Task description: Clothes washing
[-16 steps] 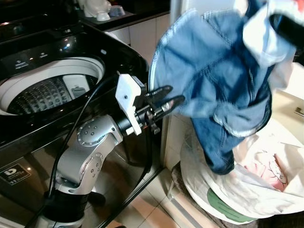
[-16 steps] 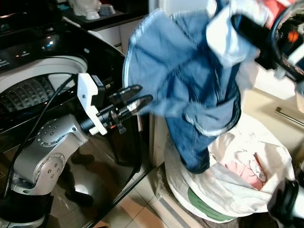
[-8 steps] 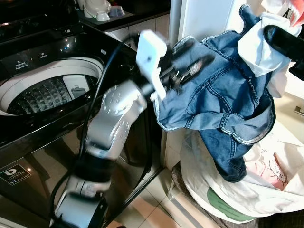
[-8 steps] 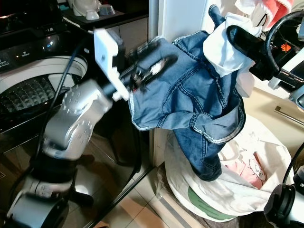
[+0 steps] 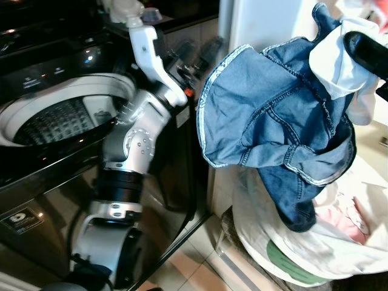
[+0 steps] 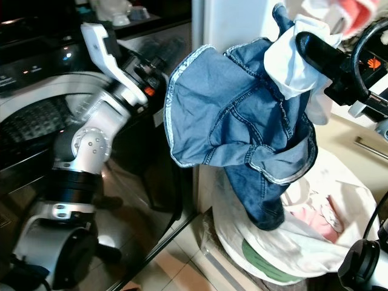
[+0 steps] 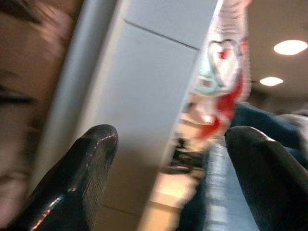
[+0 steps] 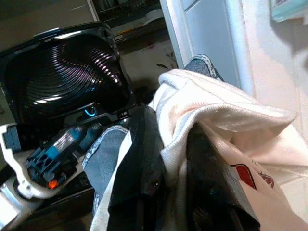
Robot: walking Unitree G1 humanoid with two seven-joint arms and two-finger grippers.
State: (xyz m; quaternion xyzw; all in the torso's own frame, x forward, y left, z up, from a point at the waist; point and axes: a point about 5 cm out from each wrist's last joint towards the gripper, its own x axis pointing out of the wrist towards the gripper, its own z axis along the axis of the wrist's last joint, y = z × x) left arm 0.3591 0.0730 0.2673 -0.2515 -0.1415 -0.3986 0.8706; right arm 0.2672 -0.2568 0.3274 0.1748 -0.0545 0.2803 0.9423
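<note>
A blue denim jacket (image 5: pixel 273 115) and a white garment (image 5: pixel 339 57) hang together from my right gripper (image 8: pixel 171 126), which is shut on the white cloth high at the right. The jacket's lower end hangs above a white laundry bag (image 5: pixel 285 248) on the floor, which holds a pink garment (image 5: pixel 347 219). My left gripper (image 5: pixel 197 53) is raised next to the jacket's left edge, open, with nothing between its fingers (image 7: pixel 89 163). The black top-loading washer's drum (image 5: pixel 54 118) stands open at the left, behind my left arm.
The washer's glossy black front (image 5: pixel 36 206) and corner stand close to my left arm. A white cabinet panel (image 5: pixel 260 21) rises behind the jacket. A counter with white dishes (image 5: pixel 127 11) lies at the back. Tiled floor (image 5: pixel 197 270) shows between washer and bag.
My left arm swung up from beside the washer, reached the jacket's left edge, then drew back towards the washer with open fingers. The jacket swung and now hangs from the right gripper alone.
</note>
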